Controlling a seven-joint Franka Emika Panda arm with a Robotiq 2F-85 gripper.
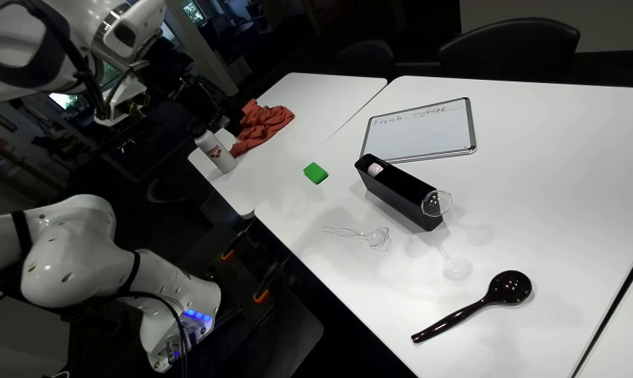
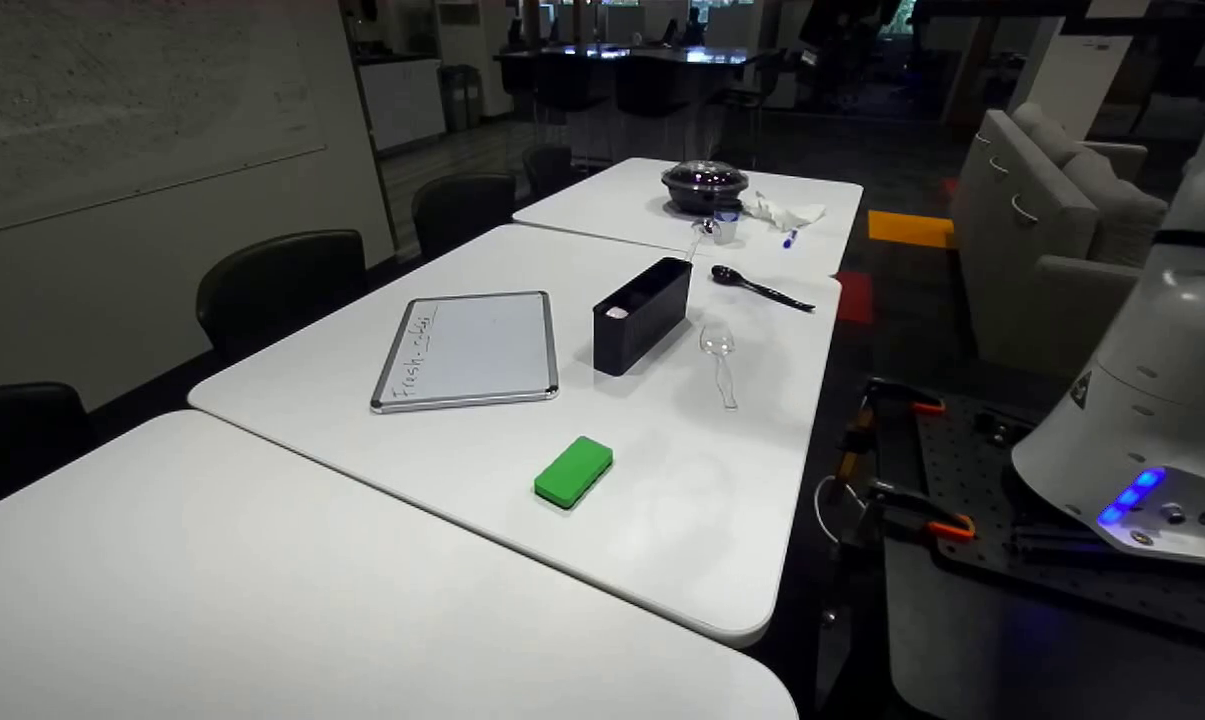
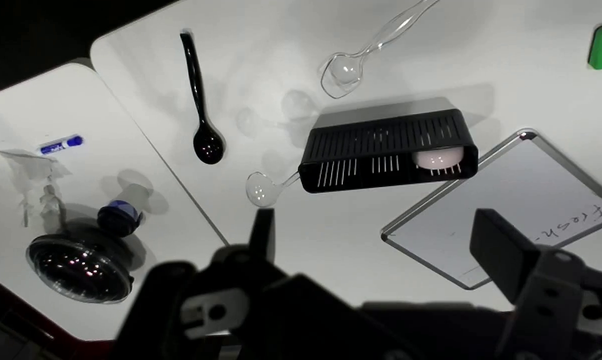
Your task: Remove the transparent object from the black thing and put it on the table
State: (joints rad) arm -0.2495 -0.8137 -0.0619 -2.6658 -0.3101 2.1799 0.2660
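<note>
gripper (image 3: 374, 222) hangs parted; clear spoon (image 3: 265, 190) slants bowl-outward from black box (image 3: 370, 141).

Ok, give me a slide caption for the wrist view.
Open black end effector facing a slotted black rectangular box on a white table, a clear round-headed spoon jutting past the box's end.

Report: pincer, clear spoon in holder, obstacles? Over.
Pincer open, empty. Clear spoon in black holder, bowl sticking out. No blockage seen; second clear spoon near holder.

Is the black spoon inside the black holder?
No, in the wrist view the black spoon lies on the white table, apart from the black holder, from which a clear spoon sticks out.
</note>
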